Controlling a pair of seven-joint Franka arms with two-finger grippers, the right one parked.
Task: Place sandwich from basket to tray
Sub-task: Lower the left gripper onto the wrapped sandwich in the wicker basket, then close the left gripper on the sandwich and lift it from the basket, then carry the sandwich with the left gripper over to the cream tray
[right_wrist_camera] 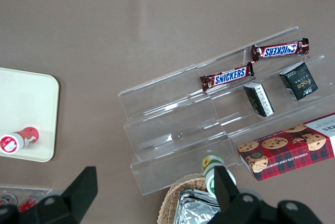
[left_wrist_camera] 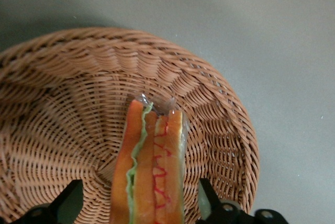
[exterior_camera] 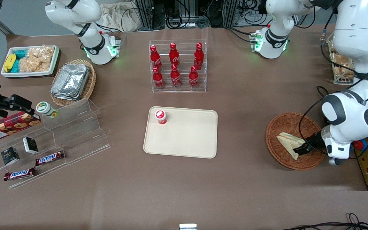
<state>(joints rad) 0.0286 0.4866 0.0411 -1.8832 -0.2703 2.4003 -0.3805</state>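
The sandwich [exterior_camera: 287, 141] lies in the round reddish-brown wicker basket [exterior_camera: 278, 127] at the working arm's end of the table. In the left wrist view the sandwich [left_wrist_camera: 154, 156] stands on edge, showing green and red filling, against the basket's woven wall [left_wrist_camera: 78, 98]. My gripper [exterior_camera: 301, 149] is still above the basket, open, with one dark finger [left_wrist_camera: 207, 198] on each side of the sandwich and a gap showing between each finger and the bread. The beige tray [exterior_camera: 187, 140] sits at the table's middle, well away from the basket.
A small red-capped jar [exterior_camera: 160, 116] stands on the tray's corner. An acrylic rack of red cola bottles [exterior_camera: 177, 65] stands farther from the front camera than the tray. An acrylic step shelf [exterior_camera: 72, 134] with snacks, a foil-container basket [exterior_camera: 72, 81] and a white snack bin [exterior_camera: 30, 60] are toward the parked arm's end.
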